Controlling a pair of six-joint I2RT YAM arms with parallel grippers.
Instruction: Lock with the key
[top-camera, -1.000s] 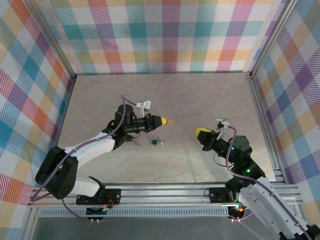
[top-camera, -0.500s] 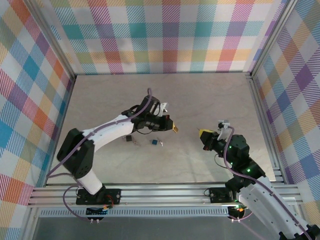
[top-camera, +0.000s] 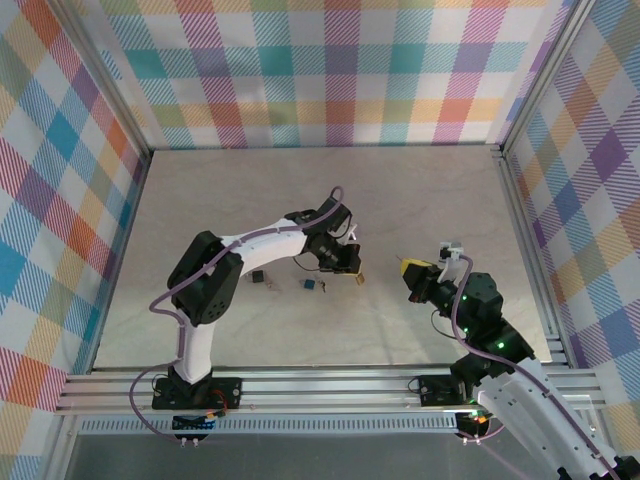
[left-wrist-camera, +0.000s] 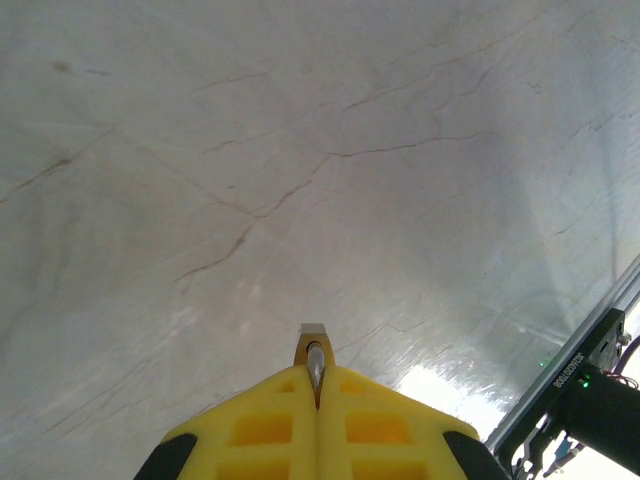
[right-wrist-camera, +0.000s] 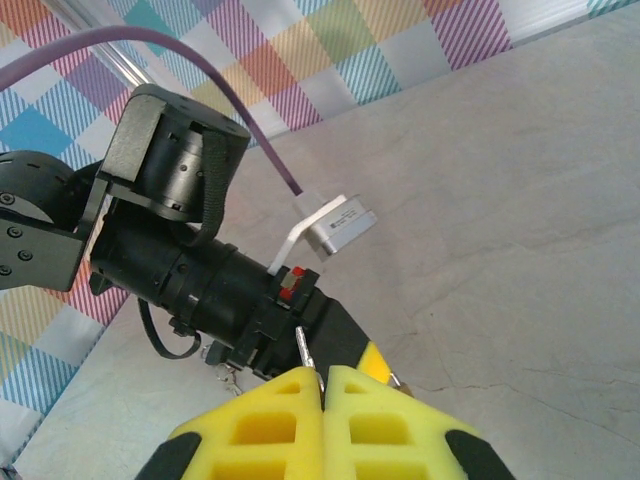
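- The tabletop (top-camera: 430, 200) is pale and stone-patterned with thin dark veins. Plaid panels (top-camera: 340, 70) wall it on three sides.
- The left arm (top-camera: 205, 285) rises from its base at the near edge and folds at a high elbow. It then reaches forward and to the right across the middle of the tabletop, with a purple cable looping over the forearm. Its wrist points toward the right arm.
- The right arm (top-camera: 480, 320) comes up from the near right corner in a short reach, its wrist turned left to face the other arm.
- The left gripper (top-camera: 352, 270) tilts down and to the right. In the left wrist view its yellow jaws meet with no gap, pinching the lock at their tip.
- The right gripper (top-camera: 408, 268) sits near the left one, with a strip of bare tabletop between them. Its yellow jaws are pressed together on the key.
- The lock (left-wrist-camera: 313, 345) is a small brass piece. It pokes out just past the left jaws, with bare tabletop beyond it.
- The key (right-wrist-camera: 303, 350) is a thin silver blade standing out from between the right jaws. It points toward the left arm's black wrist and is apart from the lock.
- A small blue thing (top-camera: 312, 285) and a small dark thing (top-camera: 258, 277) lie on the tabletop just on the near side of the left forearm. Both are too small to identify.
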